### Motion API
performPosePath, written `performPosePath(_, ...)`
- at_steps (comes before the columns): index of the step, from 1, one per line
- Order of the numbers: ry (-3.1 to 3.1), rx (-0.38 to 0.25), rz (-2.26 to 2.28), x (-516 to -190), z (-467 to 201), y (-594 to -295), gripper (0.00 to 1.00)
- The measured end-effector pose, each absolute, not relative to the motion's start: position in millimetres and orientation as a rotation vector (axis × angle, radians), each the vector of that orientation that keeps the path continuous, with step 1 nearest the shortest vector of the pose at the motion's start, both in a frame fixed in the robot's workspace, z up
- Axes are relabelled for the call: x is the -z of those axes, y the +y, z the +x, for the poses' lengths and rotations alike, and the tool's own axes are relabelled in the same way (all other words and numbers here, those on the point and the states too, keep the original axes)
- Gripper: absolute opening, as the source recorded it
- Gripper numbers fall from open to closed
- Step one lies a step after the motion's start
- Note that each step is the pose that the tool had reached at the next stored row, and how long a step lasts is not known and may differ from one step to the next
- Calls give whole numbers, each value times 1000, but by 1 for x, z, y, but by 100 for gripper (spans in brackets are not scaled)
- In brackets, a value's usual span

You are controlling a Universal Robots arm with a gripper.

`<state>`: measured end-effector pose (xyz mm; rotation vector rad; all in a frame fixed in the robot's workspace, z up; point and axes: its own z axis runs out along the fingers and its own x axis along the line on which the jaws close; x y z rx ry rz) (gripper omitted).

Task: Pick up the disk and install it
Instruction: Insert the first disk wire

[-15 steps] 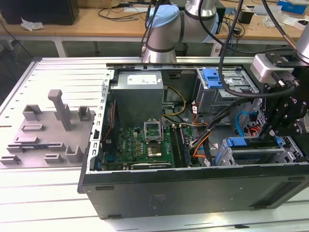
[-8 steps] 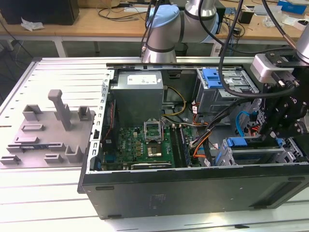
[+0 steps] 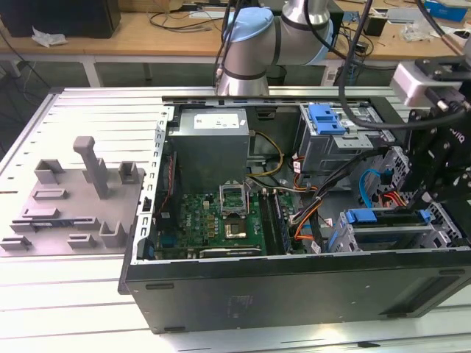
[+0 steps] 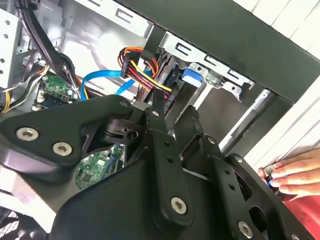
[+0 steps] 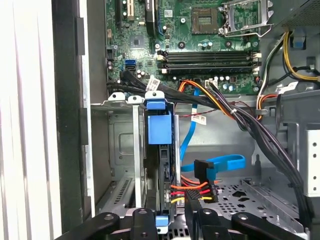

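Observation:
The disk [image 3: 386, 218] stands on edge in the drive bay at the exterior view's right end of the open computer case [image 3: 294, 283], its blue carrier bracket running along the top. In the first wrist view the disk [image 5: 160, 130] appears edge-on between the bay's metal rails. My gripper [image 3: 433, 202] is at the disk's outer end. Its fingers straddle the blue end of the carrier, and my gripper [image 5: 170, 222] is part open around it. In the second wrist view my gripper [image 4: 174, 112] reaches into the bay beside the coloured power wires.
A black power connector with red, yellow and orange wires [image 5: 197, 192] and a blue data cable [image 5: 220, 164] lie close beside the disk. Another blue latch [image 3: 326, 118] tops the upper bay. A person's hand [image 4: 295, 172] rests outside the case wall. A grey fixture [image 3: 81, 198] stands at the exterior view's left.

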<state>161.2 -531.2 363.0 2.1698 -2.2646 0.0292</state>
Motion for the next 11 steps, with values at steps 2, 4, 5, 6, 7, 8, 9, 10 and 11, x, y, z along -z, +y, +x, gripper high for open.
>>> performPosePath(2,-2264,-30,2170,-368,161,-531,36)
performPosePath(4,-2264,-30,2169,-373,161,-531,36)
performPosePath(5,-2264,-31,2169,-376,161,-531,36)
performPosePath(6,-2264,-31,2169,-379,161,-531,36)
performPosePath(7,-2264,-31,2169,-380,161,-531,36)
performPosePath(8,-2264,-32,2169,-381,161,-531,36)
performPosePath(9,-2263,-32,2169,-382,161,-531,36)
performPosePath(10,-2263,-32,2169,-383,161,-531,36)
performPosePath(11,-2263,-32,2169,-383,161,-531,36)
